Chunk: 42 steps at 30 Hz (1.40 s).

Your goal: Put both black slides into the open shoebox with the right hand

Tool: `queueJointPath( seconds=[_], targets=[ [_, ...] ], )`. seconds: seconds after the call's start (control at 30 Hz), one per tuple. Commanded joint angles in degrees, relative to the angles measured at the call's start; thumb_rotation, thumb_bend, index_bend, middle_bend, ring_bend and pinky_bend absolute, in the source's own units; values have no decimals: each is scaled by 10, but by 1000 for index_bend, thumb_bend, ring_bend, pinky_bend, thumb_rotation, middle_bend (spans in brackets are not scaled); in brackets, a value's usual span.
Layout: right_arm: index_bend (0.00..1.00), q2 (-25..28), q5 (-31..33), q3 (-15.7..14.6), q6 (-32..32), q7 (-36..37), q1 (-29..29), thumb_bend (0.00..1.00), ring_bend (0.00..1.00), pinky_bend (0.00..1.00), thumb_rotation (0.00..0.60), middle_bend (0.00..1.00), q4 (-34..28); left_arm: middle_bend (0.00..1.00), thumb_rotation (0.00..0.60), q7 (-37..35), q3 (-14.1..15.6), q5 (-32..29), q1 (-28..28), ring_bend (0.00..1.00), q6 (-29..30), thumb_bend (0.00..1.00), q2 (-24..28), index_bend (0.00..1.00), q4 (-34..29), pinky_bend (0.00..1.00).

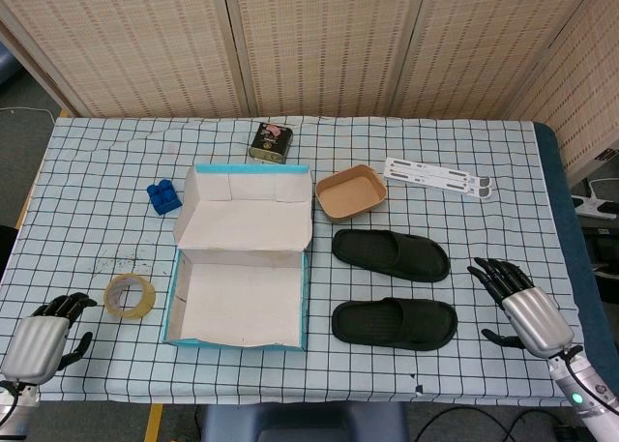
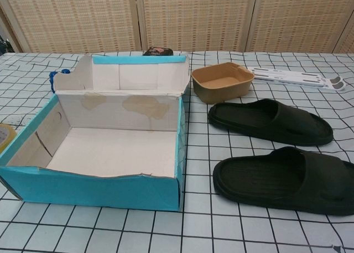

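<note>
Two black slides lie side by side on the checked cloth, right of the shoebox: the far slide (image 1: 391, 253) (image 2: 270, 122) and the near slide (image 1: 394, 323) (image 2: 286, 179). The open shoebox (image 1: 184, 258) (image 2: 94, 187) has blue walls, a white empty inside, and its lid standing up at the back. My right hand (image 1: 517, 302) hovers at the table's right edge, right of both slides, fingers spread and holding nothing. My left hand (image 1: 44, 336) hovers at the front left corner, fingers loosely curled, empty. Neither hand shows in the chest view.
A tan paper bowl (image 1: 350, 192) (image 2: 222, 82) sits just behind the far slide. White strips (image 1: 437, 178) (image 2: 296, 77) lie at the back right. A dark tin (image 1: 271, 141), a blue block (image 1: 163, 196) and a tape roll (image 1: 130, 296) lie behind or left of the box.
</note>
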Motion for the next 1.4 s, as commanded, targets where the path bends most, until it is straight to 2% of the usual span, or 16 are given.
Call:
queueJointPath(
  seconds=[0.03,0.17,0.43,0.57,0.87,0.97,1.4],
  targets=[
    [0,0,2,0,-2,-1,0,76,0,85,600,0,-1,242,600,1,0,1,-1,241,0,382,0,286,-1,419],
    [0,-4,6,3,-1,-2,0,76,0,85,600,0,0,242,600,5,1,0,1,241,1,382,0,285,-3,419],
    [0,15,-18,-18,-22,31,12,77,0,85,600,0,-11,242,600,5,2,4,1,241,4,382,0,285,-1,420],
    [0,42,-50,-53,-91,83,50,76,0,85,600,0,-19,242,600,8,-1,-6,-1,240,-3,382,-2,286,5,422],
    [14,23,-80,-80,-163,145,103,76,0,87,600,5,-3,242,600,0,-4,-7,2,241,3,384,-1,288,1,423],
    [15,17,-78,-78,-172,143,114,76,0,90,600,5,-3,242,600,2,-4,-11,1,241,0,383,-1,289,1,424],
    [14,-34,-19,-40,-214,53,135,76,0,90,600,5,-14,241,600,1,-4,-9,3,241,5,382,1,290,-2,423]
  ],
)
